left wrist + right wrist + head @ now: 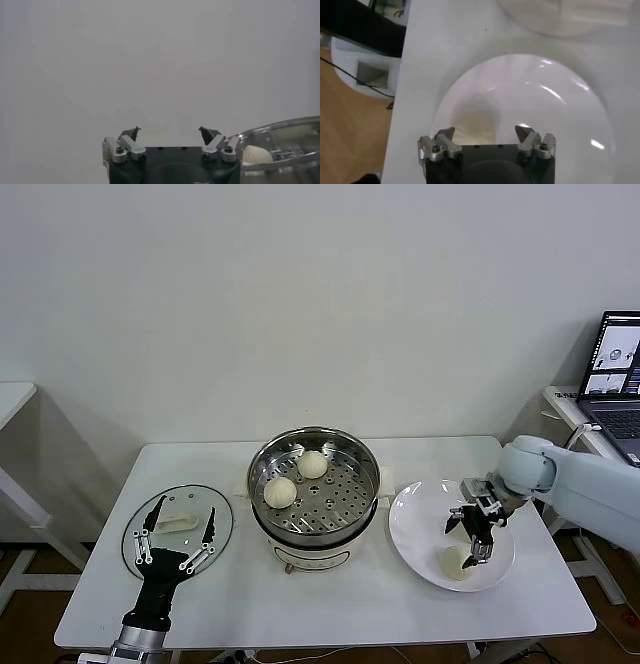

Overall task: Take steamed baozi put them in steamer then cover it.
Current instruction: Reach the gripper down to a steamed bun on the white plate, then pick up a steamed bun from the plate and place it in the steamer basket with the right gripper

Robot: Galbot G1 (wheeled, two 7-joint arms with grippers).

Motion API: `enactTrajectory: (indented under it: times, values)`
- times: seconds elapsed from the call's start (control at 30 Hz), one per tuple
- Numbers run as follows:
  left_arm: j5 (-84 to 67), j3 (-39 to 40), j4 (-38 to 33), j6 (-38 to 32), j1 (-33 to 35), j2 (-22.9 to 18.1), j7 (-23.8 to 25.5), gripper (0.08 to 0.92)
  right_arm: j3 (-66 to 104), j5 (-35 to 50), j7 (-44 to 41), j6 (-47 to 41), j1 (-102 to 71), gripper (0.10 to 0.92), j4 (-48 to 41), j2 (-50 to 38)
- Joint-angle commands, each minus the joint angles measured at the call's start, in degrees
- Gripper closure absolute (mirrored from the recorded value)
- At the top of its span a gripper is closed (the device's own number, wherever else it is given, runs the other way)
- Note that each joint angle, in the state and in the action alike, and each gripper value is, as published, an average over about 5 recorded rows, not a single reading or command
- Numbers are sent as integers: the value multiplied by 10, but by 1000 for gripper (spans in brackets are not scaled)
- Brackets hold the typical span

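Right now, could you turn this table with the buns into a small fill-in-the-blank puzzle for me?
1. The steamer holds ____ baozi on its perforated tray.
2. The right claw hangs open over the one baozi left on the white ____.
3. The glass lid lies on the table to the steamer's ____.
4. The left claw waits open above the ____.

Missing words: two; plate; left; lid

A plain white wall [300, 294] fills the view ahead of me. My white worktop [330, 604] stands against it. On my right an open laptop [615, 374] sits on a side table [565, 406]; another white table's corner [12, 396] shows at my left. Wooden floor [350, 120] lies below.
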Motion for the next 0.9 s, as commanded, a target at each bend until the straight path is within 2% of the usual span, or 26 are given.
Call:
enactTrajectory:
  times: [0.03,0.37,0.63,0.9]
  values:
    - [6,-2,2,0,2,0,0,177,28,-20,11,2,-56,203,-13,-1]
    - [7,-4,2,-1,2,-1,-1,177,34,-28,15,2,-59,210,-20,-2]
    - [7,-5,1,-1,1,-1,-1,177,33,-24,18,4,-41,313,-17,0]
    - [7,-1,-5,3,-1,1,-2,177,26,-30,-41,57,91,349,3,3]
